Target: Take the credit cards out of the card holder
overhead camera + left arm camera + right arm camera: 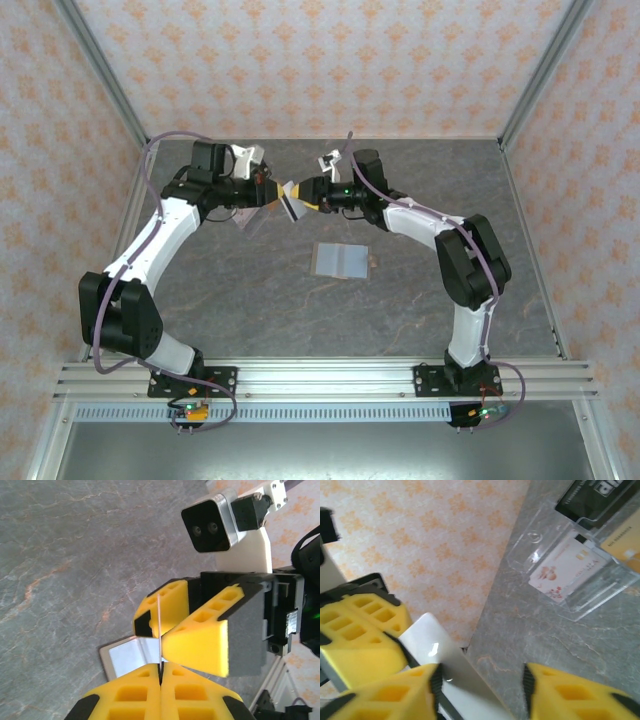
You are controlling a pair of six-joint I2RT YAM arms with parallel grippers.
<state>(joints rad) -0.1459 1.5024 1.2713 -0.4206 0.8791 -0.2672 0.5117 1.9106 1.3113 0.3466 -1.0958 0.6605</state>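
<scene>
**Card being held in mid-air between the two grippers**

Left gripper (pixel 161 666) is pinching one end of a thin card (pixel 159 625); its yellow fingers are pressing tight together on it; from the left wrist the card is showing edge-on, as a pale line.

Right gripper (pixel 481 680) is meeting it head-on from the other side; its jaws are standing apart with the card's free end between them; the card is lying against one yellow finger (pixel 395 695), with an open gap showing across to the other finger; it is not clamping the card.

Both grippers are hovering above the far part of the bench (pixel 250 300), the card bridging them.

Card holder (pixel 340 260) is lying open and flat on the bench, two blue-grey panels facing up; it is sitting nearer the arm bases, well apart from both grippers.

Clear tray (pixel 560 575) is resting on the bench near the patterned wall; a white card with red print, a black piece and a tan piece are lying in it.
</scene>
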